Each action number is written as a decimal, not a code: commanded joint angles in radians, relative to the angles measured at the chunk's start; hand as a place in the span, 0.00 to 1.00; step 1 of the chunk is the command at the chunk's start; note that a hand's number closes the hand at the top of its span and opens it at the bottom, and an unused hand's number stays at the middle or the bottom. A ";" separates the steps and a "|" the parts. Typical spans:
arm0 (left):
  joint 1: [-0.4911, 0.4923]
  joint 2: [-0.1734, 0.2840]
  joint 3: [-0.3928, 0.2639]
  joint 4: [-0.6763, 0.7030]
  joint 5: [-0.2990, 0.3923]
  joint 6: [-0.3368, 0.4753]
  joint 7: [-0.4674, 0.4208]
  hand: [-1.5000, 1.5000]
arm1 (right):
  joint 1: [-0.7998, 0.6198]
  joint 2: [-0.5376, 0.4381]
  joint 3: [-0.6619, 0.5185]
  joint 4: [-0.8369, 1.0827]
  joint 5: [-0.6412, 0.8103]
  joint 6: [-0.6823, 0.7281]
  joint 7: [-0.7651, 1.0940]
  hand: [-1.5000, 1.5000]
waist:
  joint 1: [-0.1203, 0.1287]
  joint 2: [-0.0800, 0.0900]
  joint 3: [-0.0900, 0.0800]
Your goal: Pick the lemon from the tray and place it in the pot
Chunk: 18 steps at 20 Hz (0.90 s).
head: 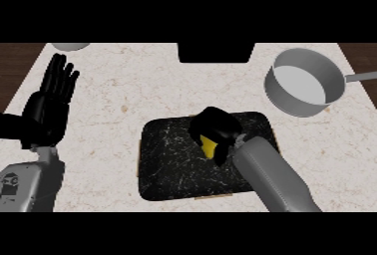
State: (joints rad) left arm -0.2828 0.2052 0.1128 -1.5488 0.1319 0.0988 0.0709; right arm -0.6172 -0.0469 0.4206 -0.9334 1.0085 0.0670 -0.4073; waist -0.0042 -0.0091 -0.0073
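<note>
Head view, single moment. Right hand (215,128) is over the black speckled tray (173,169), which sits at the middle of the countertop (132,84) toward its near edge. Fingers are curled down around the lemon (211,148); only a yellow sliver shows beneath the palm, so the hand pinches the fruit, most of it hidden. Cannot tell whether the lemon still touches the tray surface or is just off it.

Grey pot (300,84) stands near the far right corner of the countertop, handle toward the right edge, well apart from the tray. Nothing visible inside it.

Left hand (50,104) rests at the left edge, fingers straight and spread, holding nothing.

Progress, judged: grasp made, lemon not out of the tray. Left to do: lift, carry toward the far right, release over the pot opening.
</note>
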 commanded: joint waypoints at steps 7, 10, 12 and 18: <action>0.037 0.003 0.017 -0.026 0.006 -0.001 0.006 0.50 | 0.513 -0.078 0.212 -0.616 0.104 0.026 0.203 1.00 | -0.040 -0.007 0.006; 0.035 0.014 0.037 -0.041 0.018 0.006 0.033 0.50 | 0.623 -0.133 0.145 -0.813 0.079 -0.055 0.244 1.00 | -0.045 -0.007 0.007; 0.067 -0.022 0.011 -0.033 -0.005 0.016 -0.019 0.50 | 0.639 -0.147 0.117 -0.906 0.144 -0.076 0.333 1.00 | -0.037 -0.004 0.006; 0.043 -0.010 -0.004 -0.047 -0.015 0.011 0.013 0.50 | 0.686 -0.155 -0.079 -1.178 0.058 -0.078 0.423 1.00 | -0.022 0.002 0.007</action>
State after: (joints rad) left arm -0.2316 0.2002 0.1277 -1.5739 0.1295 0.1012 0.0587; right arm 0.0312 -0.1933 0.4331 -1.9550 1.0897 0.0015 -0.0472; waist -0.0357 -0.0097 -0.0006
